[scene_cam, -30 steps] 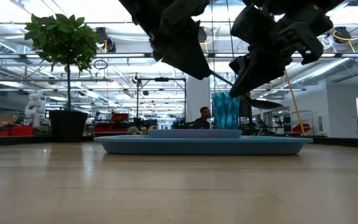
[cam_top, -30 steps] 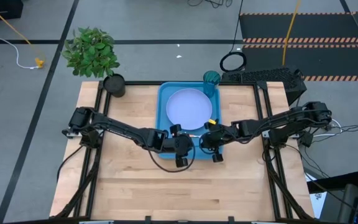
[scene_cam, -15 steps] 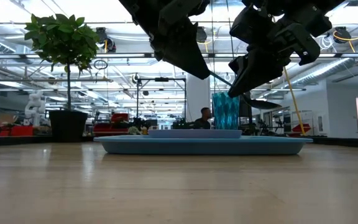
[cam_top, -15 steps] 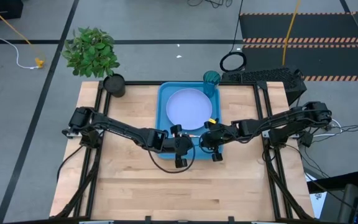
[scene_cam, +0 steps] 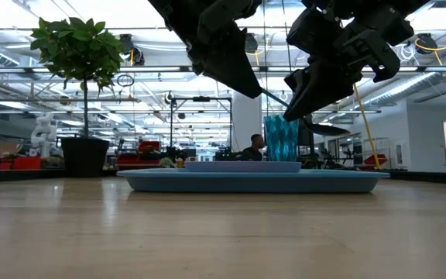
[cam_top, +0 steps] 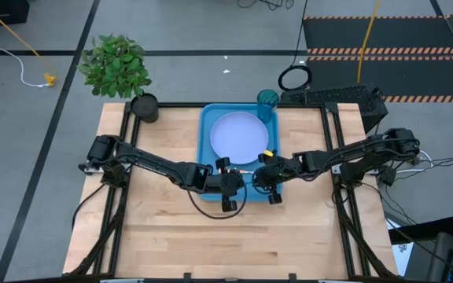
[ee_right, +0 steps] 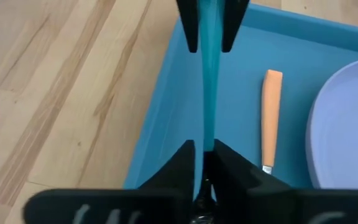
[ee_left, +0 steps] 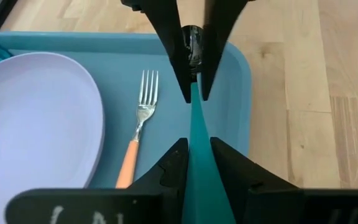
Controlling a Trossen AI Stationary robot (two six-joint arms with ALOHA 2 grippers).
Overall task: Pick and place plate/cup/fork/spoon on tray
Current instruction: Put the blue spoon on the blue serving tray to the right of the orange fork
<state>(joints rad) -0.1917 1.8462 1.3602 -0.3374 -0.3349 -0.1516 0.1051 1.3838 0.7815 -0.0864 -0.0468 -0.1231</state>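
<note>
The blue tray (cam_top: pixel 208 118) lies on the table's far middle. The lavender plate (cam_top: pixel 240 135) lies flat in it, and the orange-handled fork (ee_left: pixel 138 137) lies beside the plate, toward the tray's near rim. The teal cup (cam_top: pixel 267 100) stands at the tray's far right corner. My left gripper (cam_top: pixel 238 182) and my right gripper (cam_top: pixel 262 178) face each other above the middle of the tray's near edge. Both are shut on the blue-handled spoon (ee_left: pixel 196 134), which spans the gap between them. My left gripper pinches the spoon's blue handle (ee_left: pixel 197 163) between its two fingers, coming slanted down from the table's left, along the spoon. The spoon is lifted clear above the tray. My right gripper pinches the spoon at the end of the handle beside the dark metal bowl (ee_left: pixel 193 51), between its two fingers (ee_left: pixel 174 43), coming slanted down from the table's right. The handle (ee_right: pixel 207 106) runs from it across to the left gripper.
A black plant pot (cam_top: pixel 144 107) with a leafy plant (cam_top: pixel 116 64) stands at the table's far left corner. Bare wood tabletop (cam_top: pixel 226 236) lies near of the tray and to its left.
</note>
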